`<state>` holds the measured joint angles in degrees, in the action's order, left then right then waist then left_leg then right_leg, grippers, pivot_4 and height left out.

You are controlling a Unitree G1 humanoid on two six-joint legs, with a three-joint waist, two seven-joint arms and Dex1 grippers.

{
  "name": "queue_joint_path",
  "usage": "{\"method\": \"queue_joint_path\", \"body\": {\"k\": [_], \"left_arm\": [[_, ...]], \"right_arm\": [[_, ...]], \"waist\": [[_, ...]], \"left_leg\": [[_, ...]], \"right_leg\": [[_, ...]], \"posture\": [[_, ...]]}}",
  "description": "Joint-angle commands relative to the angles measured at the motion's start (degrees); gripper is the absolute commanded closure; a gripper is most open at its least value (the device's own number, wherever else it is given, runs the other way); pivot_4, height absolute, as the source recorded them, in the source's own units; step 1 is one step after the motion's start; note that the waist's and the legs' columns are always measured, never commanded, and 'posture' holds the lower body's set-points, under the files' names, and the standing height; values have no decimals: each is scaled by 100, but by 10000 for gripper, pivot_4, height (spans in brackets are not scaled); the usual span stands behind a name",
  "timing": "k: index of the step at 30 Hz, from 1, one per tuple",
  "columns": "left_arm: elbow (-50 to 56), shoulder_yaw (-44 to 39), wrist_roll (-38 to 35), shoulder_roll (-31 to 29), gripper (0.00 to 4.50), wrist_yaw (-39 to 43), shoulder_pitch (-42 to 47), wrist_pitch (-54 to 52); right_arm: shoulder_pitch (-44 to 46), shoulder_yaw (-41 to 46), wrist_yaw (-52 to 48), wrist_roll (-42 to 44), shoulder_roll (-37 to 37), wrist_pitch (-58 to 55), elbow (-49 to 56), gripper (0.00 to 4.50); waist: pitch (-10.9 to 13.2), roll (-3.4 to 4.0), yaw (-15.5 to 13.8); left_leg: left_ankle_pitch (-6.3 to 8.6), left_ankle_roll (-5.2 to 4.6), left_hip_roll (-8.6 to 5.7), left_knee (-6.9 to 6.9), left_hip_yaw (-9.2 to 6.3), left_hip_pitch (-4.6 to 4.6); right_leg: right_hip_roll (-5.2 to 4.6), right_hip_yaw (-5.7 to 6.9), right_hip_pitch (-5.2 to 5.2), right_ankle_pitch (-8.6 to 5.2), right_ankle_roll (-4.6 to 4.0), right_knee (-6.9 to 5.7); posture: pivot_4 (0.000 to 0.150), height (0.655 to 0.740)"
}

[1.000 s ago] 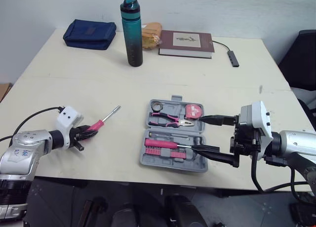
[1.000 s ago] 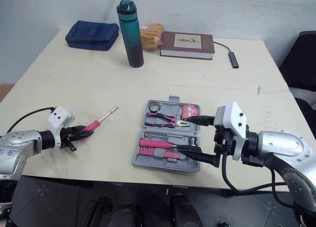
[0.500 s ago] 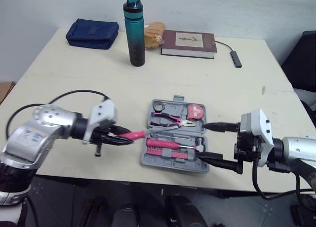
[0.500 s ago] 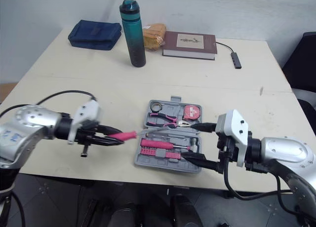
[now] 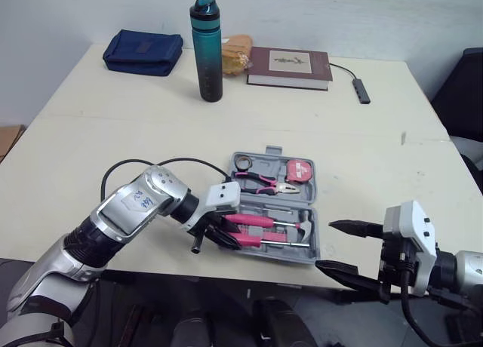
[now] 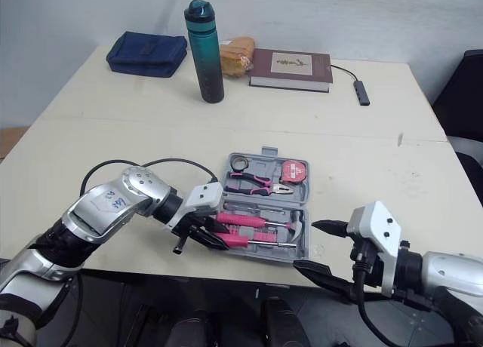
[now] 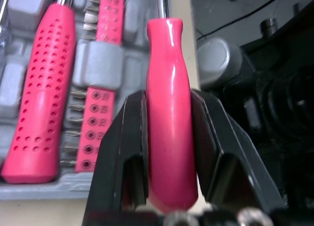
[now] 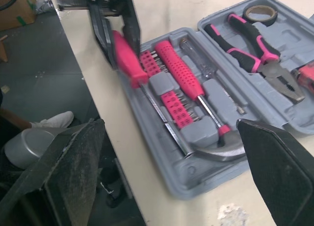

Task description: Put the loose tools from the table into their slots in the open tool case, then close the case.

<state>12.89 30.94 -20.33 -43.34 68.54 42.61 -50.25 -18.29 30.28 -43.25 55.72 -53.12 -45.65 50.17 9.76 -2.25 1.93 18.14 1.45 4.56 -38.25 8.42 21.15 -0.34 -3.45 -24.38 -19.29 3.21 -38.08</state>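
Firmly, the left hand (image 7: 169, 105) gripped the pink handle of a steel-shafted screwdriver (image 7: 167, 152), holding it along the near front row of the open grey plastic tool case (image 5: 318, 240) on the cream table (image 5: 113, 136). Whether it sat in its slot could not be told. Beside it lay a pink dotted-grip hammer (image 7: 41, 98). The right hand (image 5: 324, 245) hung wide open just right of the case, touching nothing.
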Motion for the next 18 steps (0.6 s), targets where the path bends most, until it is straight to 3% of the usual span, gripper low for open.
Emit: {"method": "queue_joint_path", "body": {"k": [1,15,18], "left_arm": [[-133,200,315,100,39556,117,175,305],[-239,261,645,378,39556,161,-12,565],[-144,113,451,357,24350,290,-44,457]], "right_arm": [[-178,338,163,203,47,-16,254,0],[-326,370,432,266,-8,59,312,0],[-292,315,447,234,-21,63,299,0]], "waist": [[0,0,-24],[-1,0,-29],[-1,0,-23]], "left_leg": [[0,0,0,-1,-1,1],[0,-1,-1,-2,-3,1],[0,-1,-1,-2,-2,-1]], "right_leg": [[0,1,0,0,0,0],[-2,1,3,0,1,0],[-1,1,3,0,1,-1]], "posture": [[1500,7377],[1500,7377],[1500,7377]]}}
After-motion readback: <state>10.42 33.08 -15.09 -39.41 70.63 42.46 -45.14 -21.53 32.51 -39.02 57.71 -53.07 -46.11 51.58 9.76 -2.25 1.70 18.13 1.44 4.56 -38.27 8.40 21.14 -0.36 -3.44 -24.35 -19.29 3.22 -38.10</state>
